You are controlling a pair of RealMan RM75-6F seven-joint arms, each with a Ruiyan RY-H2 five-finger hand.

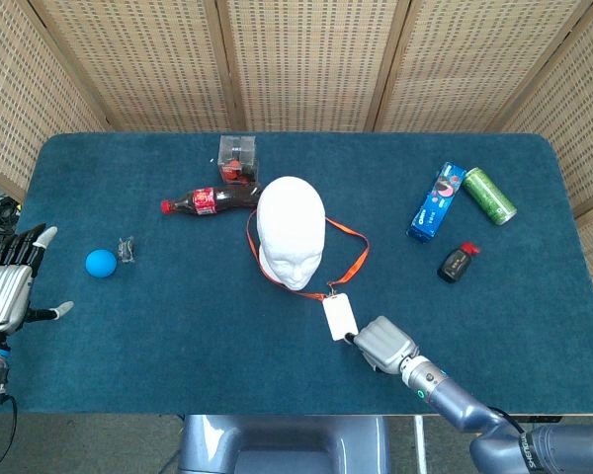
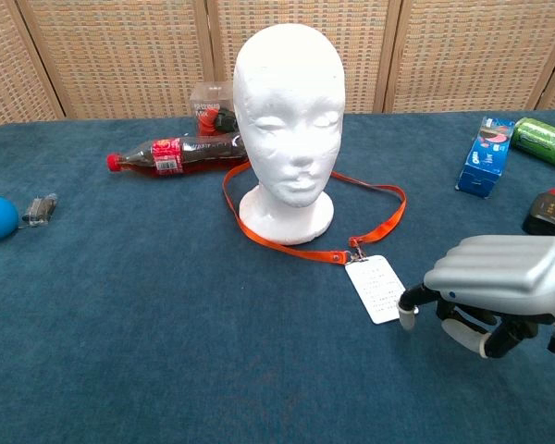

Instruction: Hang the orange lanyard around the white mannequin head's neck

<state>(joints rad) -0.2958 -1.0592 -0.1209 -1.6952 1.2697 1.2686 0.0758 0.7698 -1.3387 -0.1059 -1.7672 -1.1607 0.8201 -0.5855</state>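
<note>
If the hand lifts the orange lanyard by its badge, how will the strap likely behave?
The orange lanyard is a thin strap lying in loose curves around the mannequin head, so it is probably floppy and will drape. The white badge looks flat and light, so it may swing. The loop could drag against the head's base.
</note>
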